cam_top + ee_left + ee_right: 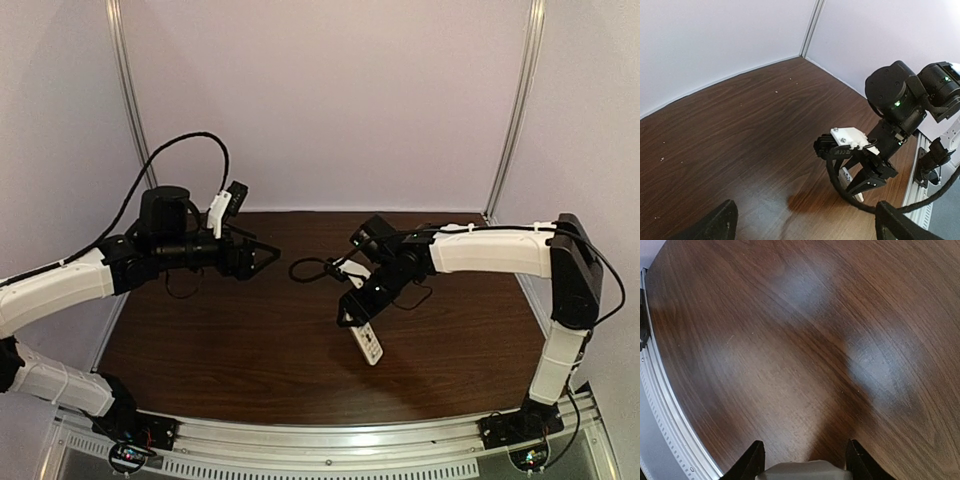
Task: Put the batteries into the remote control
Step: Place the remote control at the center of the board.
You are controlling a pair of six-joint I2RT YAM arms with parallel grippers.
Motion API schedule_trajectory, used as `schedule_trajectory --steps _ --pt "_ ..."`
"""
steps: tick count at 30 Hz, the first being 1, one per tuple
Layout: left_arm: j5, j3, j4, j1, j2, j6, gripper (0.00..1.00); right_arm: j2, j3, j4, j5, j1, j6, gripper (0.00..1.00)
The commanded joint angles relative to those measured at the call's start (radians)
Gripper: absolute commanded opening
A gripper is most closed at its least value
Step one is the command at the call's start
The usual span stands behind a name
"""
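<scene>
**Top view.** Found the left gripper (264, 255) at the rear left of the table (200, 345), raised and pointing right toward the other arm. Jaws spread wide, closed on nothing. Found the right gripper (357, 312) near the table's centre, angled downward, jaws part-way in and clamped on the remote control (369, 344). Noted the remote's white body projecting past the fingertips toward the near edge, with small dark marks on its upper face. Could not tell whether its free end touches the wood. Noted a black cable (312, 268) looping between the two grippers, and a metal rail (330, 438) along the near edge.

**Left wrist view.** Recorded this gripper's own fingers (715, 225) at the two lower corners of the frame, well apart, with bare wood between them. Sighted the right gripper (862, 182) ahead, tilted down over the table, with a dark shadow under it. Made out pale slivers among its fingers, likely the remote edge-on; too little visible to say more.

**Right wrist view.** Recorded two black fingers (754, 462) at the bottom edge, pressed against either side of a flat greyish-white body, the remote (807, 471). Noted wood grain beyond it and the rail (660, 405) curving down the left side.
</scene>
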Motion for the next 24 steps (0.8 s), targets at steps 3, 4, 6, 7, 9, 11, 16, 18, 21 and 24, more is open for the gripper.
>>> schedule_trajectory --steps 3,4,6,7,9,11,16,18,21,24 --pt "-0.098 -0.004 -0.027 0.022 -0.001 0.006 0.97 0.121 0.119 -0.099 0.144 0.041 -0.020 0.21" --pt "-0.118 0.003 -0.042 0.024 0.001 0.008 0.97 0.148 0.139 -0.104 0.144 0.044 -0.018 0.22" --pt "-0.172 0.028 -0.073 0.027 0.007 0.007 0.97 0.201 0.176 -0.111 0.146 0.049 -0.013 0.23" --pt "-0.199 0.039 -0.089 0.030 0.011 0.004 0.97 0.226 0.195 -0.117 0.155 0.052 -0.011 0.24" --pt "-0.241 0.052 -0.109 0.042 0.017 -0.009 0.97 0.262 0.218 -0.122 0.175 0.057 -0.005 0.28" --pt "-0.264 0.055 -0.116 0.054 0.022 -0.021 0.97 0.292 0.236 -0.125 0.200 0.064 -0.002 0.32" --pt "-0.272 0.043 -0.102 0.073 0.022 -0.039 0.97 0.345 0.272 -0.149 0.240 0.080 0.011 0.42" --pt "-0.266 0.037 -0.095 0.074 0.021 -0.039 0.97 0.352 0.273 -0.143 0.239 0.085 0.018 0.49" --pt "-0.270 0.035 -0.107 0.075 0.028 -0.036 0.97 0.354 0.274 -0.134 0.227 0.091 0.027 0.61" --pt "-0.257 0.035 -0.117 0.077 0.034 -0.037 0.97 0.343 0.273 -0.123 0.209 0.094 0.029 0.71"
